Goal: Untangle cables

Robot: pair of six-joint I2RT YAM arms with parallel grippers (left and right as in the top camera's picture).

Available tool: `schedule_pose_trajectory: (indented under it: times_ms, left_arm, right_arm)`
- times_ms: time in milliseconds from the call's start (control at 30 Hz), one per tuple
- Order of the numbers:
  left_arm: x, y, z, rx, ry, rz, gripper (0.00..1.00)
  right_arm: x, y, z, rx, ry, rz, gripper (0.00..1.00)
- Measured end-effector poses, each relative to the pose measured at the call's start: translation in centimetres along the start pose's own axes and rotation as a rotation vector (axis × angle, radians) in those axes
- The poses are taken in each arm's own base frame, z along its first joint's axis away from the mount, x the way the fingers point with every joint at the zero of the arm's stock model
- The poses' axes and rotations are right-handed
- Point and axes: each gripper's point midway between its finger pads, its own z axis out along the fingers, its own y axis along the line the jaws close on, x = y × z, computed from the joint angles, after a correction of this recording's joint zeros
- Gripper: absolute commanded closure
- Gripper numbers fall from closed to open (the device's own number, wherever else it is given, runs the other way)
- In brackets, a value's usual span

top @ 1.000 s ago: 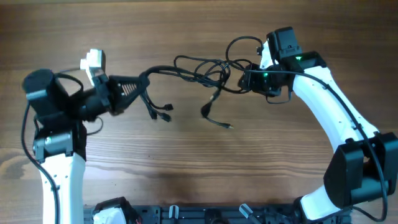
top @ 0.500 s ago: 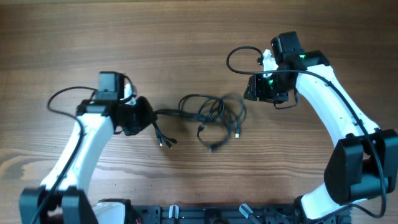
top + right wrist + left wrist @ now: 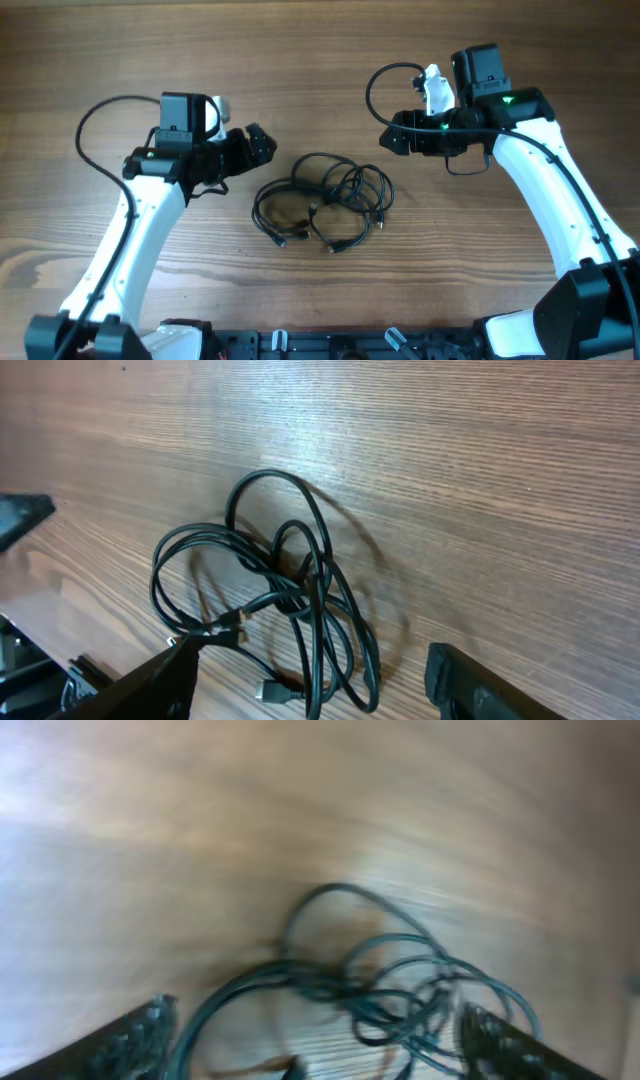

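From overhead, the cables [image 3: 325,195] lie in 1 loose heap of overlapping loops at the middle of the frame, flat on the wooden table [image 3: 320,60]. The left gripper [image 3: 258,143] sits just up and left of the heap. The right gripper [image 3: 390,137] is up and right of it, a little further off. Neither touches a cord. Both are spread and carry nothing. The heap lying between the 2 of them looks deliberate, since either arm can reach a strand from its own side. Several plug ends poke out along the lower edge of the heap, which I judge the easiest places to start pulling 1 cord free.

The left wrist view is badly blurred. Its fingers [image 3: 135,1042] show at the lower corners, wide apart. The tangle of cables [image 3: 400,985] is on the wood at lower centre, with nothing pinched.

The right wrist view is sharp. Its fingers [image 3: 150,682] are also set wide at the bottom corners. The cables [image 3: 300,600] are left of centre, with 1 tall loop arching toward the top and the strands crossing repeatedly below it (the real knot, by my guess).

No container of any kind appears in the 3 views, so the cords rest on bare wood.
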Motion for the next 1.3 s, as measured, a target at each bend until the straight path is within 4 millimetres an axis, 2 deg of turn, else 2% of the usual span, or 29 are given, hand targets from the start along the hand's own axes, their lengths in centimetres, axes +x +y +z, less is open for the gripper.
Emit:
schedule_pose_trajectory:
  times_ms: [100, 167, 233, 333, 433, 500, 567, 633, 667, 700, 733, 767, 900, 967, 1067, 1100, 1133, 1200, 1300]
  left_arm:
    - [1.3, -4.6, 1.1, 0.109, 0.022, 0.204, 0.22]
    - [3.1, -7.0, 3.2, 0.160, 0.068, 0.310, 0.31]
    - [5.0, -7.9, 6.1, 0.176, 0.134, 0.364, 0.37]
    - [7.9, -7.6, 10.3, 0.163, 0.237, 0.386, 0.39]
    - [9.9, -7.3, 12.1, 0.150, 0.299, 0.394, 0.40]
    - [10.8, -8.0, 12.8, 0.162, 0.309, 0.418, 0.45]
    - [11.4, -8.6, 13.3, 0.163, 0.307, 0.435, 0.58]
    - [11.7, -8.0, 14.0, 0.122, 0.306, 0.432, 0.69]
    - [11.8, -7.5, 14.5, 0.086, 0.302, 0.407, 0.71]
    - [11.7, -7.3, 14.6, 0.069, 0.297, 0.391, 0.86]
    - [11.2, -7.2, 14.8, 0.052, 0.274, 0.377, 0.96]
    - [11.0, -7.2, 14.9, 0.048, 0.262, 0.370, 0.96]
    - [10.7, -7.1, 14.6, 0.037, 0.257, 0.326, 0.96]
    - [10.1, -7.9, 13.0, 0.071, 0.250, 0.309, 0.96]
    - [7.6, -11.7, 7.3, 0.224, 0.159, 0.313, 0.96]
    - [7.2, -13.2, 4.3, 0.288, 0.129, 0.323, 0.96]
    - [7.3, -13.8, 2.9, 0.315, 0.120, 0.329, 0.96]
    - [8.0, -13.4, 2.1, 0.306, 0.150, 0.318, 0.96]
    - [9.0, -10.9, 2.7, 0.190, 0.197, 0.273, 0.96]
  right_arm:
    - [-0.1, 0.0, 0.0, 0.000, -0.005, -0.003, 0.23]
    - [-0.2, 0.0, 0.0, -0.001, -0.006, -0.003, 0.23]
    - [-0.1, 0.0, 0.0, 0.000, -0.006, -0.003, 0.23]
    - [-0.1, -0.1, 0.0, 0.003, -0.006, -0.003, 0.23]
    - [-0.2, -0.1, 0.0, 0.003, -0.006, -0.003, 0.23]
    - [-0.2, -0.1, 0.0, 0.004, -0.007, -0.003, 0.23]
    - [-0.2, -0.1, 0.0, 0.004, -0.006, -0.003, 0.23]
    - [-0.1, -0.1, 0.0, 0.004, -0.006, -0.003, 0.23]
    - [-0.1, -0.1, 0.0, 0.004, -0.006, -0.003, 0.23]
    - [-0.2, -0.1, 0.0, 0.004, -0.006, -0.003, 0.23]
    - [-0.2, -0.1, 0.0, 0.004, -0.006, -0.003, 0.23]
    - [-0.2, -0.1, 0.0, 0.004, -0.007, -0.003, 0.23]
    - [-0.2, 0.0, 0.0, 0.002, -0.006, -0.003, 0.25]
    - [-0.1, 0.3, 0.0, -0.020, -0.002, -0.003, 0.28]
    - [0.0, 1.0, 0.0, -0.058, 0.004, -0.003, 0.29]
    - [0.1, 1.4, -0.1, -0.082, 0.007, -0.005, 0.29]
    - [0.2, 1.8, 0.0, -0.099, 0.011, -0.016, 0.29]
    - [0.5, 3.2, 0.2, -0.145, 0.023, -0.066, 0.29]
    - [0.7, 4.5, 0.4, -0.185, 0.028, -0.106, 0.26]
